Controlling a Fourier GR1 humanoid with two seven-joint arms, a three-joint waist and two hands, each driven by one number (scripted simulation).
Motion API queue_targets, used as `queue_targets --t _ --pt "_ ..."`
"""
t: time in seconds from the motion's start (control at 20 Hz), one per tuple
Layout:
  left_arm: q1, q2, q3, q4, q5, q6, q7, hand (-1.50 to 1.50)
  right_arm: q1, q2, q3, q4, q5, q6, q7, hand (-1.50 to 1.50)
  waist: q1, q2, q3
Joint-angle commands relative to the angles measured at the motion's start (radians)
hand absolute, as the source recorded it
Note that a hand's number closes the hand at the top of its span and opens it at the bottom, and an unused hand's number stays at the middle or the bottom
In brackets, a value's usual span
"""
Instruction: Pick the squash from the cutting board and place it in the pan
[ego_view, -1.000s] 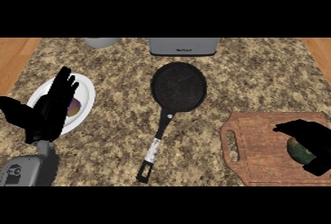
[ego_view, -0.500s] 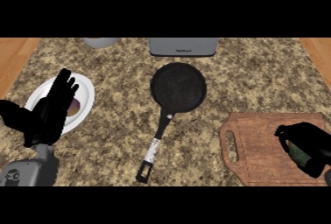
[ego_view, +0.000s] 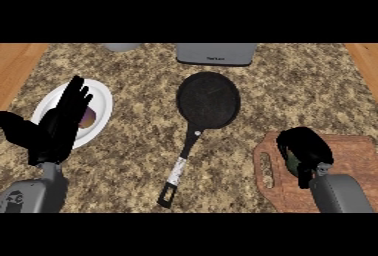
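1. Your right hand is down at the lower right, over the left part of the board, with its fingers curled round the squash. You can only catch a dark green sliver of it under the fingers.
2. So the squash is on the board side, well apart from the pan. Can't tell whether it's touching the board or lifted off.
3. The pan sits mid-surface with nothing in it, and its handle runs down and a bit left toward you.
4. Your left hand is at the left edge, fingers straight and pointing up, grasping nothing. It overlaps the white plate, which has something purplish on it.
5. On the granite surface, at the far edge, there's a grey box and a pale round thing, both cut off by the view.
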Motion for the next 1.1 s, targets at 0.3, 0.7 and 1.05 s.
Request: queue_targets --t 0.3,0.7,1.05 --pt "-0.035 -0.016 -0.048 0.015 0.001 -0.031 0.010 0.00 -0.284 0.219 0.074 -0.087 0.096 -0.098 0.605 1.50 0.092 0.000 0.023" --pt "-0.065 -0.032 -0.090 0.033 -0.018 -0.043 0.006 0.00 -0.603 0.222 0.215 -0.058 0.177 -0.082 1.091 1.50 0.157 0.012 0.023" --pt "-0.091 -0.051 -0.097 0.057 -0.017 -0.040 -0.001 0.00 -0.808 0.222 0.293 0.095 0.089 -0.126 1.441 1.50 0.169 0.030 0.025"
